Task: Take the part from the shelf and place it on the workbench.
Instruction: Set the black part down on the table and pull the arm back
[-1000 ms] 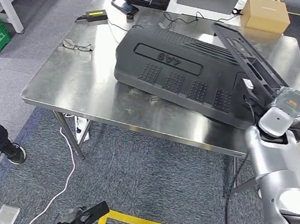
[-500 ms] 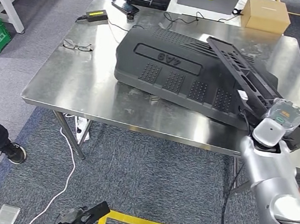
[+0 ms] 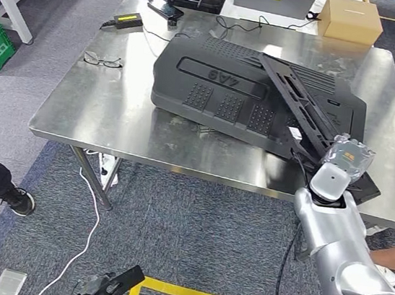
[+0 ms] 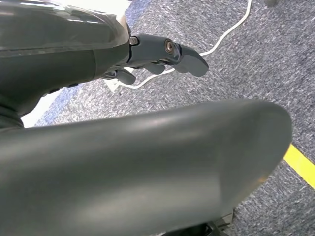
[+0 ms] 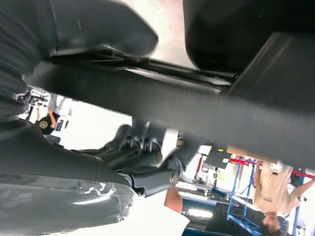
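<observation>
Part (image 3: 319,127) lower, fingers (image 5: 148,162) beneath.

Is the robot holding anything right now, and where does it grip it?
Yes: the right robot hand grips the long black frame part at its near end. The left robot hand holds nothing.

Right arm (image 3: 350,262) comes up from the lower right of the head view, its hand (image 5: 148,157) curled around a dark bar. Left hand (image 4: 163,54) hangs low at bottom centre, fingers loosely extended, holding nothing.
</observation>
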